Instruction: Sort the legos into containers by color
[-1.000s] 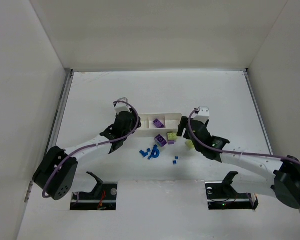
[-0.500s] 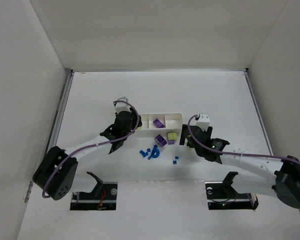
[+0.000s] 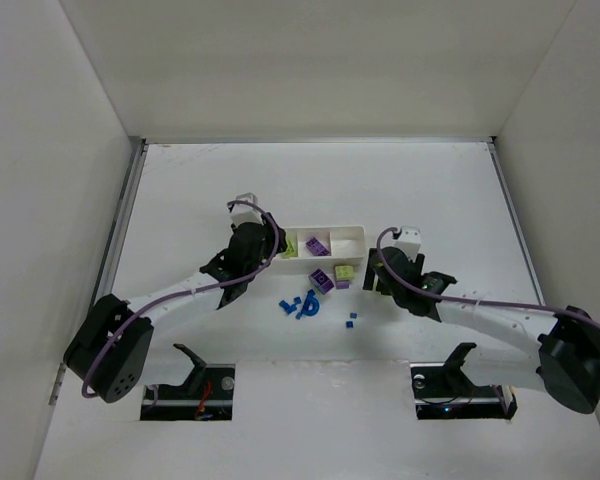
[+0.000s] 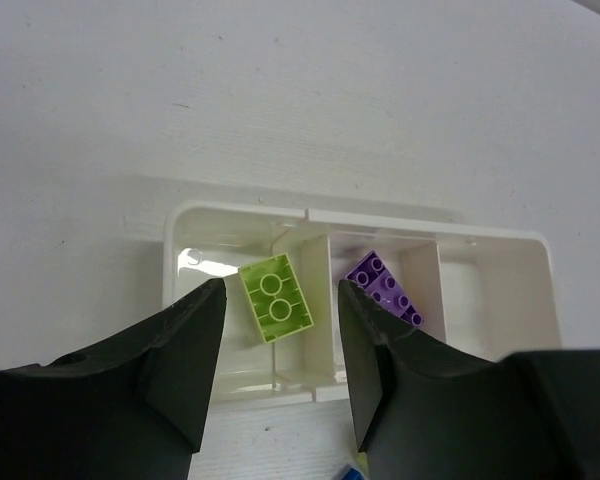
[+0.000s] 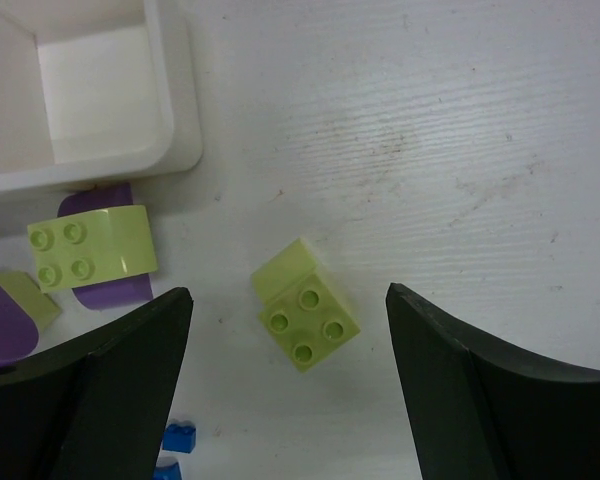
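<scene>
The white three-part tray (image 3: 355,232) lies mid-table. In the left wrist view its left compartment (image 4: 195,235) holds a yellow-green brick (image 4: 275,298), studs down. The middle compartment holds a purple brick (image 4: 384,288). My left gripper (image 4: 280,370) hangs open and empty just above the tray's near left end (image 3: 278,245). My right gripper (image 5: 288,292) is open, straddling a loose yellow-green brick (image 5: 305,318) on the table without touching it. That brick is hidden under the gripper (image 3: 372,275) in the top view.
Beside the tray's near side lie a yellow-green brick (image 5: 90,248) on a purple piece (image 5: 110,292) and a larger purple brick (image 3: 322,281). Several blue bricks (image 3: 302,305) are scattered nearer the arms, with two apart (image 3: 351,320). The enclosure walls stand far off.
My right gripper has moved lower and nearer, over the loose yellow-green brick that showed beside it earlier. A yellow-green brick now shows in the tray's left compartment by my left gripper.
</scene>
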### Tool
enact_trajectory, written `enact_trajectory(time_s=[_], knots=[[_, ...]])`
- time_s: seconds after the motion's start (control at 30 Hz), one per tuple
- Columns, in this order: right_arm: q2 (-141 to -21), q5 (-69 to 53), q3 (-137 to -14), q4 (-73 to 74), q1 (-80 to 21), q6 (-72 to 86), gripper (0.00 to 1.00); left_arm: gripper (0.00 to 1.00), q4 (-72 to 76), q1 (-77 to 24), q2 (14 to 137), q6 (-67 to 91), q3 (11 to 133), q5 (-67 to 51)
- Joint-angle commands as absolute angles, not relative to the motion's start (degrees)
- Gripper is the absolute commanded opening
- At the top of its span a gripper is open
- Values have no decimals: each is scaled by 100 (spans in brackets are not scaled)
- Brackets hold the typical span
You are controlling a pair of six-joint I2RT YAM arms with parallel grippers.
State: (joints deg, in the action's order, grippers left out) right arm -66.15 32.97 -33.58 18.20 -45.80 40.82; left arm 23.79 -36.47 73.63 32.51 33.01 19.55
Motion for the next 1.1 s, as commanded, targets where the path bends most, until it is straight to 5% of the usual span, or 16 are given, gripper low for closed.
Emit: enact_trajectory(time_s=[0.0,0.23,0.73,1.07], knots=[[-6732,3103,-3331,1916,-4469,4148,83,46,2610,-3766,7102,3278,3278,1995],[-7022,2962,-3524,2065,-4487,4078,74,46,2619,-3845,6961,3357,3173,1986],[-7146,3032,-3648,2118,-4548,3955,26,46,2751,-3976,6777,3674,3059,1688],[-5811,2867,-3516,1610,-4645,3780,24,50,2496,-4583,6390,3990,3401,1556]])
